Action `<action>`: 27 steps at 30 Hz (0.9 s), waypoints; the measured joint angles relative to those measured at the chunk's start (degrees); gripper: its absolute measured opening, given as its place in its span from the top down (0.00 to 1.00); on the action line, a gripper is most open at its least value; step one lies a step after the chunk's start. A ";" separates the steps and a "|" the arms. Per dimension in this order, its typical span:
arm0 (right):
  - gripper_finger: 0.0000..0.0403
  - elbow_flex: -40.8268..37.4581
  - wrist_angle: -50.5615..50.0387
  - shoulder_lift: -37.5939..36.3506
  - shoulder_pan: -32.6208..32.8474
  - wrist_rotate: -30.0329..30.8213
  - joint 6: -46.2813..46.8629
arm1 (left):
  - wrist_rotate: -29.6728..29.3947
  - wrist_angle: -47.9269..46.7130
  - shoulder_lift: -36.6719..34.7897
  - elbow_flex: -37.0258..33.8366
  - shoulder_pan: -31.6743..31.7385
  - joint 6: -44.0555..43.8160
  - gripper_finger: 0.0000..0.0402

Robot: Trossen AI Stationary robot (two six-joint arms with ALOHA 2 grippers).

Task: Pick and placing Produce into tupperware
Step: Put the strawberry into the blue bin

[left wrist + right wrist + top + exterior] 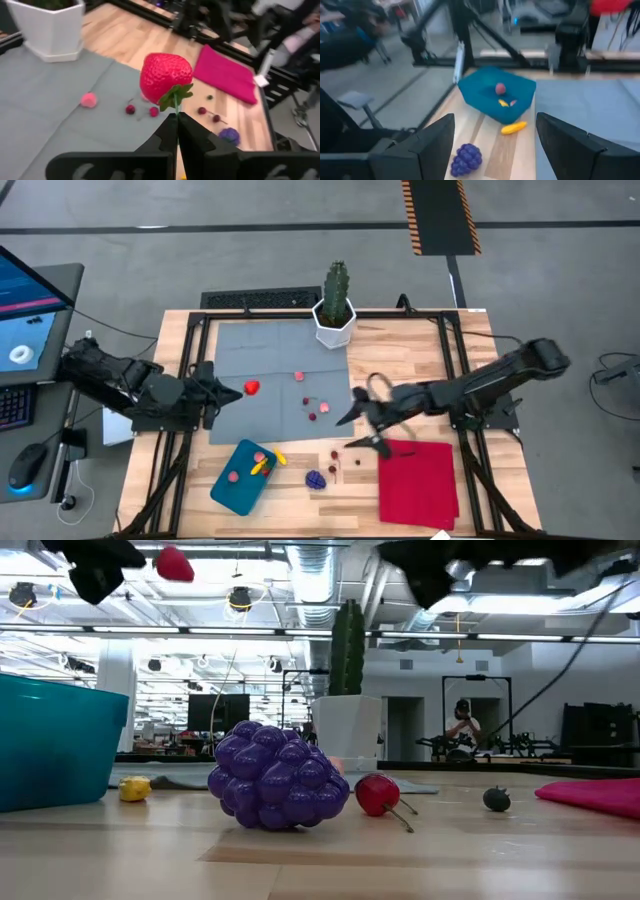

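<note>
Produce is scattered over the wooden desk (400,345) and the grey mat (270,375): a red strawberry (251,388) is pinched by its green stem between the pressed-together fingers of the left claw (233,388), held above the mat's left part and clear of it, as the left wrist view shows. Two pink pieces (299,377) and several small dark red pieces (316,409) are seen lying on the mat nearer its middle, while two dark cherries (333,461) lie on the bare wood between the mat and the desk's near edge. The purple grape bunch (315,479) rests on the wood just beside the tupperware (236,491), not touching it — a yellow piece (279,459) lies against the container's outer corner. Inside the teal tupperware, at the near left of the desk, a pink piece (234,475), a red one (259,457) and a yellow one (260,468) are held. The right claw (362,429) is spread wide and empty, hovering over the wood near the corner of the red cloth (420,480), with nothing between its fingers. A green cactus in a white pot (335,320) stands at the mat's far edge.
</note>
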 joint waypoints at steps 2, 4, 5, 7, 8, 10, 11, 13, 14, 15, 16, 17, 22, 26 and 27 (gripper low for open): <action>0.25 -5.61 3.73 -5.52 0.13 -0.07 0.13 | -0.18 1.31 0.51 -0.02 -2.23 0.93 1.00; 0.25 -10.20 6.72 -10.06 0.40 0.05 0.39 | -0.11 1.72 1.01 -0.02 -4.49 1.18 1.00; 0.25 -12.22 7.55 -12.22 0.66 0.21 0.93 | 0.22 1.57 1.36 -0.02 -5.76 1.11 1.00; 0.25 -15.26 8.24 -15.42 1.18 0.38 1.79 | 1.53 1.33 2.20 -0.07 -8.45 0.37 1.00; 0.25 -16.53 8.61 -16.63 1.55 0.40 1.89 | 2.22 1.77 2.68 -0.40 -10.14 0.04 1.00; 0.25 -18.25 8.63 -18.29 2.27 0.37 2.47 | 3.27 1.95 3.55 -1.18 -13.21 -2.14 1.00; 0.25 -18.67 8.62 -18.84 2.59 0.33 2.84 | 3.50 2.09 4.04 -1.67 -14.59 -3.96 1.00; 0.25 -19.29 8.60 -19.69 3.01 0.35 2.88 | 3.72 2.71 5.26 -2.76 -17.13 -7.64 1.00; 0.25 -19.32 8.38 -19.82 3.15 0.37 2.84 | 3.55 3.75 5.90 -3.40 -18.42 -9.36 1.00; 0.25 -19.42 7.63 -20.00 3.27 0.39 2.65 | 3.34 4.87 6.60 -4.06 -19.79 -10.83 1.00; 0.25 -19.47 6.82 -20.02 3.35 0.37 2.46 | 3.28 5.68 7.29 -4.59 -21.12 -12.05 1.00; 0.25 -19.48 6.19 -20.01 3.35 0.36 2.55 | 3.13 6.36 8.18 -4.82 -22.36 -13.07 1.00; 0.25 -19.49 5.44 -19.26 3.22 0.38 4.44 | 3.12 8.25 13.05 -5.23 -26.54 -18.85 1.00; 0.25 -19.50 5.55 -19.31 3.27 0.36 4.76 | 3.37 8.13 17.13 -5.23 -28.75 -24.18 1.00; 0.25 -19.50 5.51 -19.39 3.26 0.37 4.95 | 3.96 7.76 18.32 -5.23 -29.06 -25.75 1.00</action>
